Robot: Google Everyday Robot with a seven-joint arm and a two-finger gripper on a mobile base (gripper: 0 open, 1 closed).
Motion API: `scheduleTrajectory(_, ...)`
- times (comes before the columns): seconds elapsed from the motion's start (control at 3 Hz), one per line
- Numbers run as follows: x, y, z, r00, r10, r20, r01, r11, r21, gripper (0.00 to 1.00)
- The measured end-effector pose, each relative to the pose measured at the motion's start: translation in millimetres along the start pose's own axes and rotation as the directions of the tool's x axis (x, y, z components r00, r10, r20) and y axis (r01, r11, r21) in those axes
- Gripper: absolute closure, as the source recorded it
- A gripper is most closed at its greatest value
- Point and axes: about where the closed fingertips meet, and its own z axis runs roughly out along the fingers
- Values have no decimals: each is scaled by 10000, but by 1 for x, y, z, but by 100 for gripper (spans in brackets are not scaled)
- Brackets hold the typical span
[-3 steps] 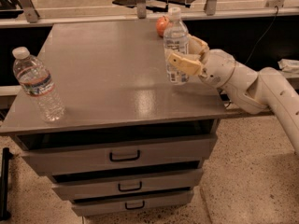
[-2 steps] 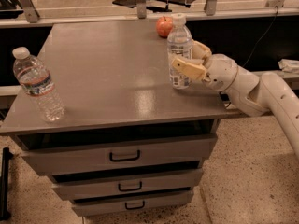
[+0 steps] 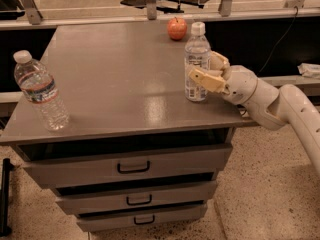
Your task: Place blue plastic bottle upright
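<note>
The blue plastic bottle (image 3: pixel 196 51), small and clear with a white cap and a whitish label, stands upright on the grey table (image 3: pixel 115 84) near its right edge. My gripper (image 3: pixel 204 67) reaches in from the right and is opening around the bottle at label height. One cream finger (image 3: pixel 202 78) lies across the bottle's front. The other finger (image 3: pixel 219 60) sits behind the bottle's right side. The bottle's base rests on the tabletop.
A larger clear ribbed bottle (image 3: pixel 40 91) with a red-and-blue band stands at the table's front left corner. A red apple (image 3: pixel 177 28) sits at the back edge. Three drawers (image 3: pixel 132 168) lie below the tabletop. My white arm (image 3: pixel 280 104) extends to the right.
My gripper has carried the bottle slightly right and down. The bottle has gone from slightly tilted to upright with its base on the table.
</note>
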Motion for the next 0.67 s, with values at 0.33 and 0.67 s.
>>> scheduleTrajectory(0.33,2,4,-8,9999,78,116,-78,10000,49,61)
scheduleTrajectory(0.67,3,10,-15,9998,136,165,-138,9998,123,36)
